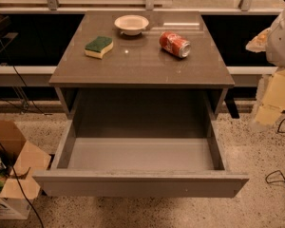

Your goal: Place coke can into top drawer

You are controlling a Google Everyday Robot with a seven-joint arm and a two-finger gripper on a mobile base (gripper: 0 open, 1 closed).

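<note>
The coke can (175,44) is red with white lettering and lies on its side on the cabinet top, right of centre, its silver end facing front right. The top drawer (141,183) is pulled wide open below the top, and its grey inside holds nothing. My gripper (257,41) is at the far right edge, off the side of the cabinet, well above the can's height and well to the right of it. It holds nothing that I can see.
A white bowl (131,24) stands at the back of the cabinet top (142,68). A green and yellow sponge (99,46) lies at the left. An open cardboard box (9,170) sits on the floor at the left. Cables (278,177) lie on the floor at the right.
</note>
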